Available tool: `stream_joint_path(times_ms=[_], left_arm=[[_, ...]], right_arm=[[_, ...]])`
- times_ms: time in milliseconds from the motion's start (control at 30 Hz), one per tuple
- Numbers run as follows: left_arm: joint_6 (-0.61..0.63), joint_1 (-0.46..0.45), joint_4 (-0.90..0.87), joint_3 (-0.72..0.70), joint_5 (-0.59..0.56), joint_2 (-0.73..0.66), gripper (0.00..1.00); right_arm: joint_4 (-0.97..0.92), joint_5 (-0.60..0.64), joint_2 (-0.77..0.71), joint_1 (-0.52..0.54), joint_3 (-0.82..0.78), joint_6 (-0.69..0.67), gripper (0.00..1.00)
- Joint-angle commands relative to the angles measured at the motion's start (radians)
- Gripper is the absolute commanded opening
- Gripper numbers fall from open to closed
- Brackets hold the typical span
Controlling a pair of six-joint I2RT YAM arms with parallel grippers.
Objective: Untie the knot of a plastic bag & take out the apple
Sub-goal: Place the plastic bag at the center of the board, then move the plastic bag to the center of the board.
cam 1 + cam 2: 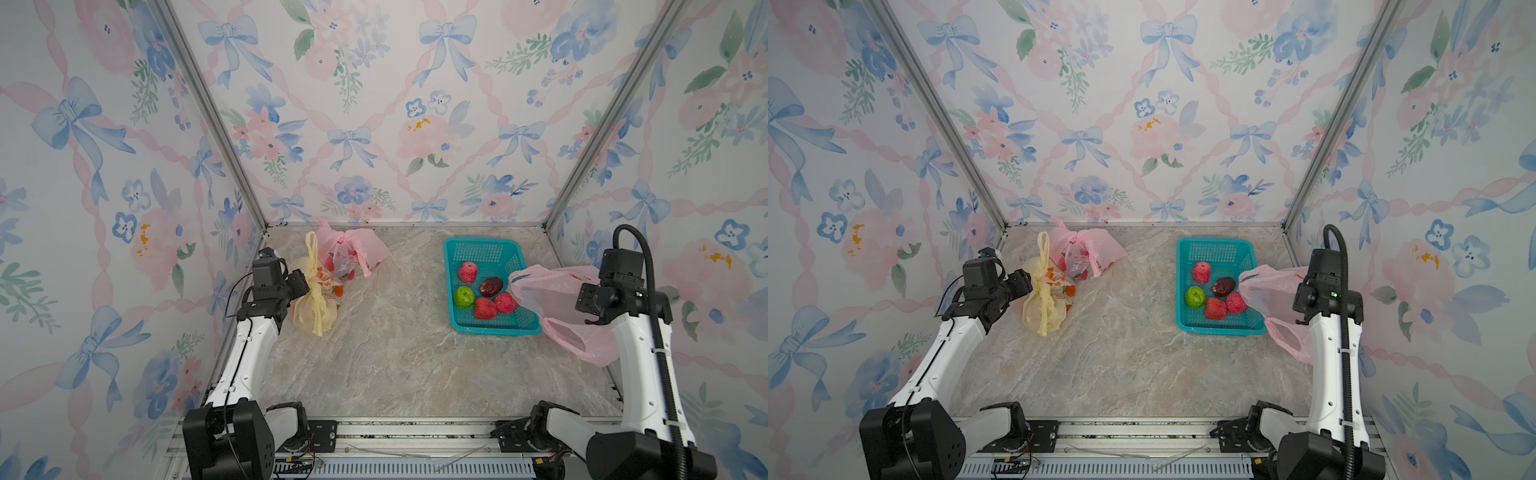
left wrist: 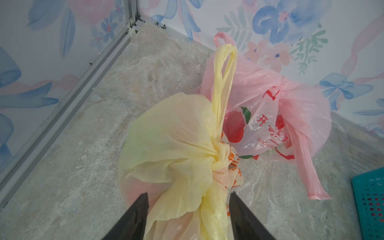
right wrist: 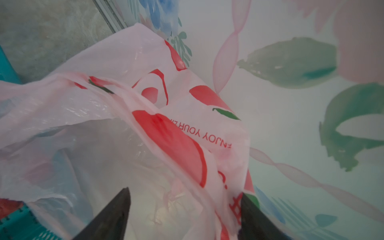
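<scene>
Right gripper (image 3: 185, 207) jaws spread wide, empty pink bag (image 1: 557, 299) draped between them, spilling over teal basket's (image 1: 455, 322) near corner; apples (image 1: 484, 308) lie inside. Left gripper (image 2: 189, 209) jaws parted, straddling yellow bag (image 2: 172, 145), still knotted, by far-left wall. Knotted pink bag (image 1: 353, 249) touching behind it.

The loose pink printed plastic bag (image 3: 187, 133) reads "ENJOY YOUR" — the knotted pink plastic bag (image 2: 268, 133) shows "开" and "ENJOY".
</scene>
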Motion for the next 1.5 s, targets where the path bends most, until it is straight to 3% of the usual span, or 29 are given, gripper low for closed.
stream_joint_path(times_ms=[0,133,300,367,533,567,667,700,1000,1167,1333,1433,1467], left_arm=[[-0.001,0.003,0.023,-0.03,0.002,0.023,0.65],[-0.014,0.002,0.058,-0.068,0.006,0.039,0.65],[-0.022,-0.001,0.102,-0.088,0.026,0.076,0.56],[-0.024,-0.003,0.133,-0.095,0.049,0.091,0.54],[-0.009,-0.049,0.204,-0.091,0.049,0.148,0.53],[-0.003,-0.055,0.211,-0.087,0.042,0.167,0.46],[0.013,-0.068,0.225,-0.069,0.092,0.232,0.06],[0.013,-0.075,0.228,-0.065,0.117,0.248,0.0],[-0.034,-0.285,0.221,-0.021,0.409,0.226,0.0],[-0.054,-0.342,0.211,-0.063,0.52,0.171,0.0],[-0.008,-0.351,0.165,-0.141,0.583,0.183,0.0],[-0.013,-0.387,0.163,-0.15,0.564,0.206,0.0],[-0.014,-0.391,0.16,-0.149,0.556,0.209,0.09]], right_arm=[[0.095,-0.084,-0.165,-0.005,0.011,0.014,0.95],[0.138,-0.237,-0.268,-0.003,0.069,0.028,0.96],[0.224,-0.583,-0.272,0.087,0.109,0.125,0.92],[0.291,-0.628,-0.246,0.213,0.081,0.138,0.92],[0.358,-0.547,-0.033,0.671,0.102,0.065,0.93],[0.369,-0.553,0.011,0.721,0.116,0.062,0.93],[0.417,-0.594,0.142,0.821,0.143,0.071,0.93],[0.427,-0.607,0.175,0.845,0.153,0.073,0.92],[0.443,-0.757,0.383,0.918,0.18,0.054,0.9],[0.468,-0.8,0.485,0.937,0.176,0.058,0.88],[0.502,-0.803,0.596,0.948,0.224,0.052,0.87],[0.495,-0.826,0.688,0.957,0.283,0.046,0.85],[0.495,-0.84,0.711,0.963,0.3,0.047,0.85]])
